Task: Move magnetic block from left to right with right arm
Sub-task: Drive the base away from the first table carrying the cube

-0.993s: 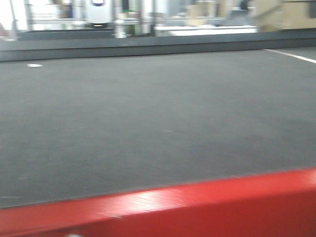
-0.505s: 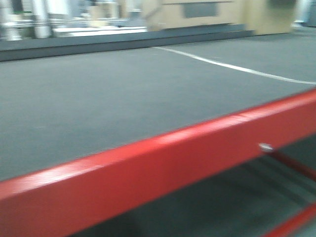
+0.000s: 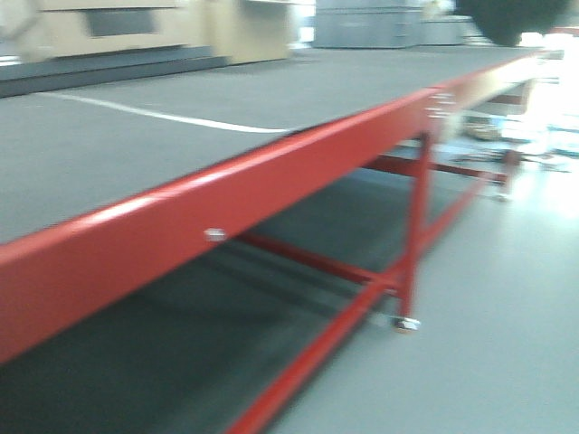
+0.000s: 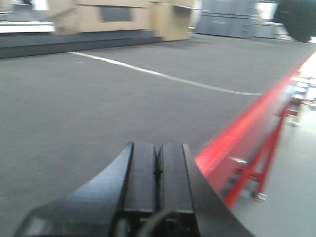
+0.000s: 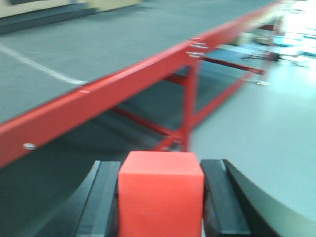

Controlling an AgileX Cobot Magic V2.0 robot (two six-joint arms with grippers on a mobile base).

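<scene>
- Right now, I judge, the step is the carry: my right hand (image 5: 160,172) has the magnetic block (image 5: 160,197) and must take it to the right side before setting it down.
- To do it well I would hold the squeeze steady and travel level. I would open only once the cube's underside is flat on the dark tabletop (image 3: 136,154), well inside the red rail (image 5: 123,81).
- From the right wrist, that rail runs from 9 o'clock up toward 1 o'clock, and bare floor (image 5: 256,128) fills 3 o'clock. I cannot tell what lies directly under the hand, so I would check that mat is beneath it before lowering.
- The right hand is clenched on the cube. One black finger presses each side face, spread only as wide as the cube itself, and the front face sits square between them.
- Lifted and gripped, the block touches nothing but those fingers.
- My left hand (image 4: 158,168) is empty, its two fingers pressed together with only a thin seam showing.
- It hangs over the mat, with a white line (image 4: 163,75) at 12 o'clock and the rail edge at 3 o'clock.
- Motion blur softens every view, so fine contact detail is uncertain.
</scene>
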